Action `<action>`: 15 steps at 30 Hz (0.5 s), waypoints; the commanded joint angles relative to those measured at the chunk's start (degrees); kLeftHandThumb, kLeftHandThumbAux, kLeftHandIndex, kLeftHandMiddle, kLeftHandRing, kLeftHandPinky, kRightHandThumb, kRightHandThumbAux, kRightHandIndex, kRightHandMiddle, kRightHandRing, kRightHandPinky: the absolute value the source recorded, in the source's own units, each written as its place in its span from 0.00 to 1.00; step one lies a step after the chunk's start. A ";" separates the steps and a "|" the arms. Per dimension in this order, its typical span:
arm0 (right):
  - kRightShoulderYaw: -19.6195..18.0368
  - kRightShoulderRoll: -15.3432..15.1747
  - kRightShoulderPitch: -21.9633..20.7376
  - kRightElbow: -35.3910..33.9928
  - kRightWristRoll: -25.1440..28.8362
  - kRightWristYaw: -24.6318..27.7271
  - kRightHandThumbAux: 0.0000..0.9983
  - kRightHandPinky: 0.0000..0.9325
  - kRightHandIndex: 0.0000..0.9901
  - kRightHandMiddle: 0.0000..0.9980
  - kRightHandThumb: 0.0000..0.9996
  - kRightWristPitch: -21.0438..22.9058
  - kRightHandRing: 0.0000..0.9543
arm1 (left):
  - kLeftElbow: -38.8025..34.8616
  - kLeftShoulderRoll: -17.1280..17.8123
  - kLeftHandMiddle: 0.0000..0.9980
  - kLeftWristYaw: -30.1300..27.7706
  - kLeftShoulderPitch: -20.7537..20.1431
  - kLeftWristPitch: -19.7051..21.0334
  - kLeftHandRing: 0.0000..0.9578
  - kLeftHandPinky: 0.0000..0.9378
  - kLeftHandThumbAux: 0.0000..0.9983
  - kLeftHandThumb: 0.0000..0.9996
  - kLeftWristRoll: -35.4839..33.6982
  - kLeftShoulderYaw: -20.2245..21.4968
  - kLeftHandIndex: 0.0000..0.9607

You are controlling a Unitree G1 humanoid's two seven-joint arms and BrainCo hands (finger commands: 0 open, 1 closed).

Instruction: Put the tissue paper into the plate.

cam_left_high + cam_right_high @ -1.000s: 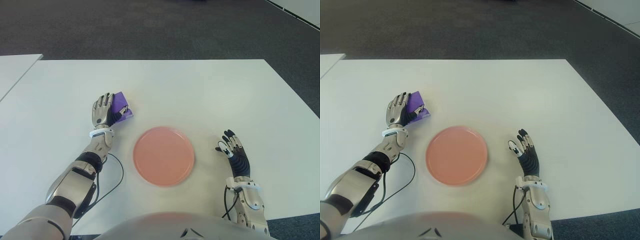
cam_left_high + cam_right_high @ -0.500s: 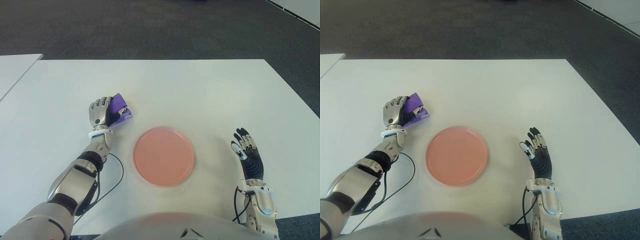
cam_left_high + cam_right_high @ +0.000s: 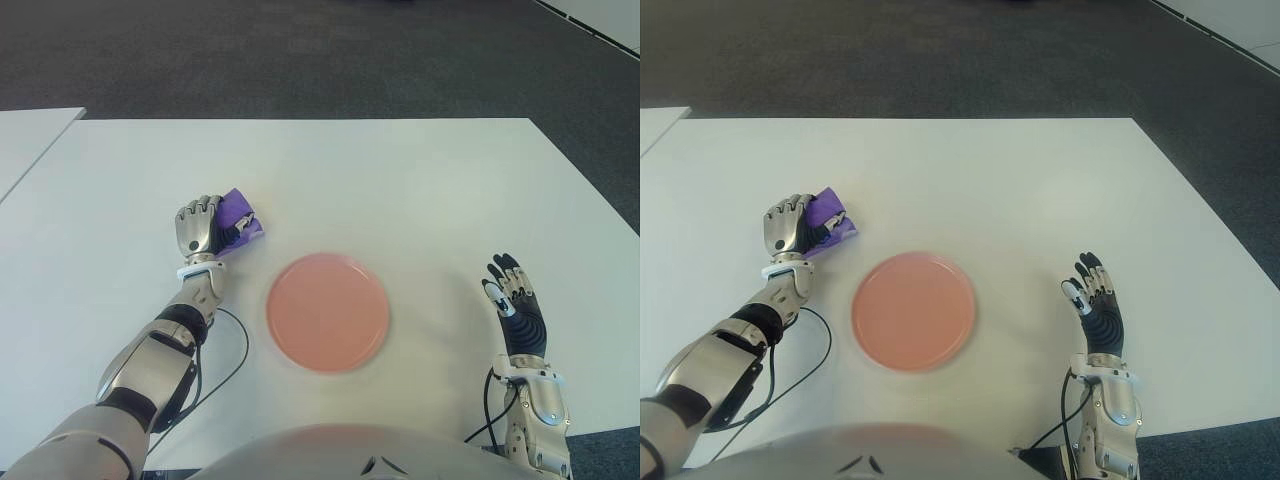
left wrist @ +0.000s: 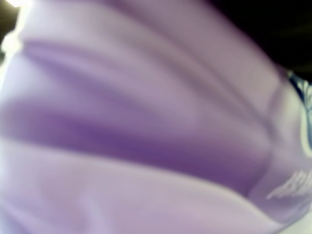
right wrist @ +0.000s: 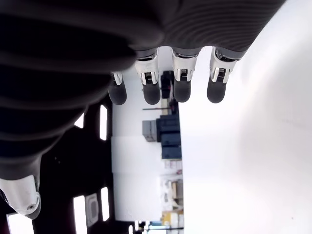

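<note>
The tissue paper is a purple pack (image 3: 240, 219) on the white table (image 3: 400, 180), left of and a little beyond the pink plate (image 3: 327, 312). My left hand (image 3: 200, 228) has its fingers curled over the pack and grips it. Purple wrapper (image 4: 146, 126) fills most of the left wrist view. My right hand (image 3: 513, 300) shows to the right of the plate near the table's front edge, fingers (image 5: 152, 87) straight and spread, holding nothing.
A black cable (image 3: 232, 350) loops on the table beside my left forearm. A second white table (image 3: 25, 140) stands at the far left. Dark carpet (image 3: 300, 50) lies beyond the far edge.
My left hand's fingers have curled down over the purple pack and closed on it. My right hand has moved to the right, away from the plate.
</note>
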 commanded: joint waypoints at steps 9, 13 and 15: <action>-1.06 -0.23 -1.56 2.94 1.29 1.21 0.56 0.05 0.00 0.06 0.01 -1.30 0.03 | 6.79 -2.37 0.52 -1.90 10.77 -1.02 0.57 0.47 0.66 1.00 0.26 -2.27 0.41; -1.27 -0.35 -1.84 3.38 1.37 1.43 0.56 0.05 0.00 0.06 0.01 -1.38 0.03 | 6.73 -2.27 0.51 -1.07 10.70 -1.20 0.56 0.48 0.66 1.00 0.70 -2.72 0.40; -2.08 0.02 -1.95 -0.46 3.17 -0.51 0.59 0.07 0.01 0.07 0.03 2.46 0.06 | 6.75 -2.27 0.51 -0.78 10.67 -1.26 0.56 0.49 0.66 1.00 0.84 -2.86 0.40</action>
